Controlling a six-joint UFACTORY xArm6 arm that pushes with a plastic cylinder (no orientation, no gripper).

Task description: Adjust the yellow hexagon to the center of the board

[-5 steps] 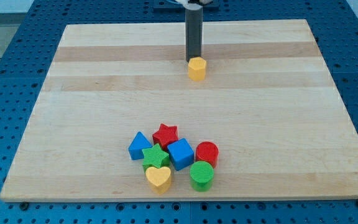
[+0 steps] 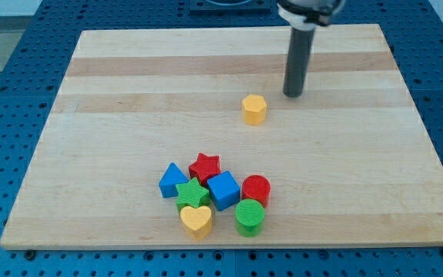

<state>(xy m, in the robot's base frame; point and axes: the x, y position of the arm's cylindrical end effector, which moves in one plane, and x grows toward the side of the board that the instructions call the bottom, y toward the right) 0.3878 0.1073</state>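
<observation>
Jaws were absent on this rig: only a dark rod, so nothing to hold apart or together.

Rod's lower end, my tip (image 2: pixel 292 95), stood near the yellow hexagon (image 2: pixel 254 109), off to its upper right and not touching it. That block sat close to the middle of the wooden surface (image 2: pixel 114 138), a little toward the view's top and right (only a small nudge seemed left). Other blocks clustered well apart near the view's bottom.
</observation>
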